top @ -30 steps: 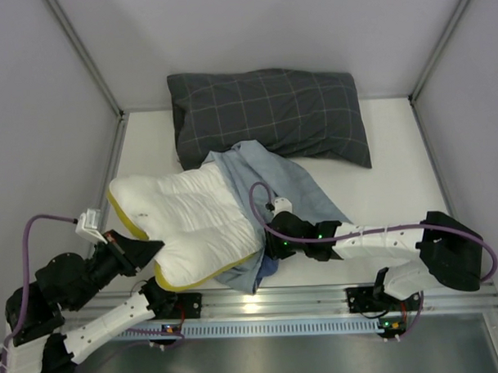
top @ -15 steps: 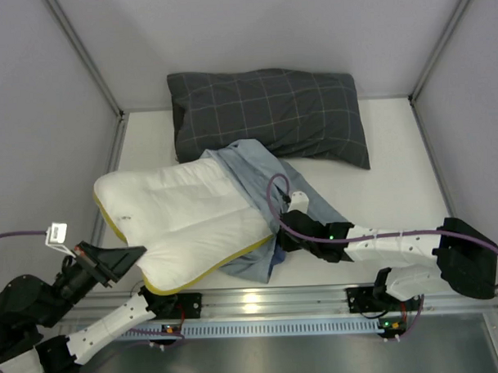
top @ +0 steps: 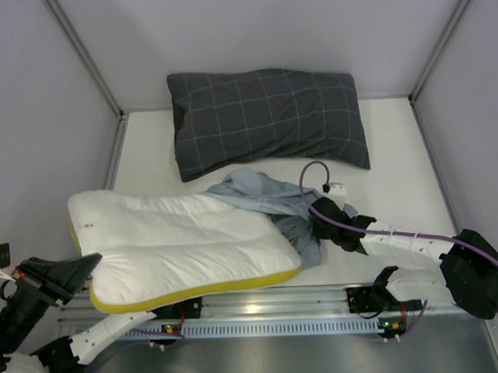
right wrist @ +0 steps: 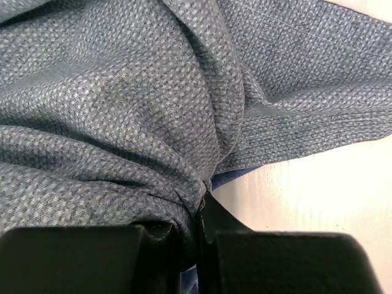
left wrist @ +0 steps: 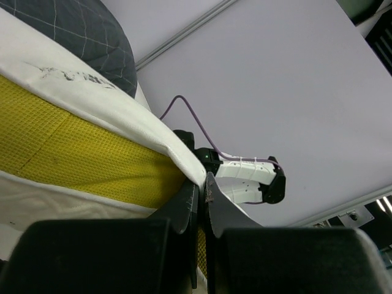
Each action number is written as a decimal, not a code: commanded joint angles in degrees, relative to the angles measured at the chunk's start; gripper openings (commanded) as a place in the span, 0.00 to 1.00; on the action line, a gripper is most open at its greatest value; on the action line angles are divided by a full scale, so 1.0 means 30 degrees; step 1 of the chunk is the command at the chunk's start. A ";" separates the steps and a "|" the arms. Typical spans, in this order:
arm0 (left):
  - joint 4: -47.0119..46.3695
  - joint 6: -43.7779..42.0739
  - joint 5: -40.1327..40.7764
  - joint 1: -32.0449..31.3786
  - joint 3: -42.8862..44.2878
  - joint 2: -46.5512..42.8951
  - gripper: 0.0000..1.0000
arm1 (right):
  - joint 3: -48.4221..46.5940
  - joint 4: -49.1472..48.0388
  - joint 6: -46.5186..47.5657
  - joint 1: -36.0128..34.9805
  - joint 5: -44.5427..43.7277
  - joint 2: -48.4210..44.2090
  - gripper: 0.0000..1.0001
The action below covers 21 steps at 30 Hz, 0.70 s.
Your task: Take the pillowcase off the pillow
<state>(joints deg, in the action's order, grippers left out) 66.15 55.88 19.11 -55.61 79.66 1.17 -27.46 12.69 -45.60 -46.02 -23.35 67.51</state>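
Observation:
The white pillow [top: 177, 246] with yellow piping is held up by its left end, sloping over the table's front left, nearly all of it bare. My left gripper [top: 90, 264] is shut on its left front edge; the left wrist view shows the jaws [left wrist: 201, 187] pinching the white and yellow edge [left wrist: 92, 153]. The blue-grey pillowcase [top: 270, 204] is bunched at the pillow's right end, inner side out. My right gripper [top: 317, 215] is shut on that bunched cloth; the right wrist view shows the cloth [right wrist: 135, 104] clamped between the fingers [right wrist: 201, 208].
A dark grey checked pillow [top: 267, 116] lies along the back of the white table [top: 395, 157]. Grey walls and frame posts close in the sides. A metal rail [top: 269, 304] runs along the front edge.
My left gripper has pulled the pillow left and toward the front. My right gripper has drawn the pillowcase right, so the case has slid off most of the pillow and bunched up.

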 commanded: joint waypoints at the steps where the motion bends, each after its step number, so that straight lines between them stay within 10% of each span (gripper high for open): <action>1: -0.2773 0.0154 0.0191 -0.0036 0.0167 0.0050 0.00 | -0.0191 0.0663 0.0523 0.0457 -0.0974 -0.0266 0.00; 21: -0.2598 0.0329 0.0717 -0.0007 0.1425 -0.0038 0.00 | -0.4496 0.4090 0.2779 0.6250 -0.1767 -0.3485 0.00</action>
<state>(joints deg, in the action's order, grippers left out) 66.52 56.05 19.51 -55.94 81.25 1.17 -37.19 21.76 -40.21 -31.97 -25.54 59.42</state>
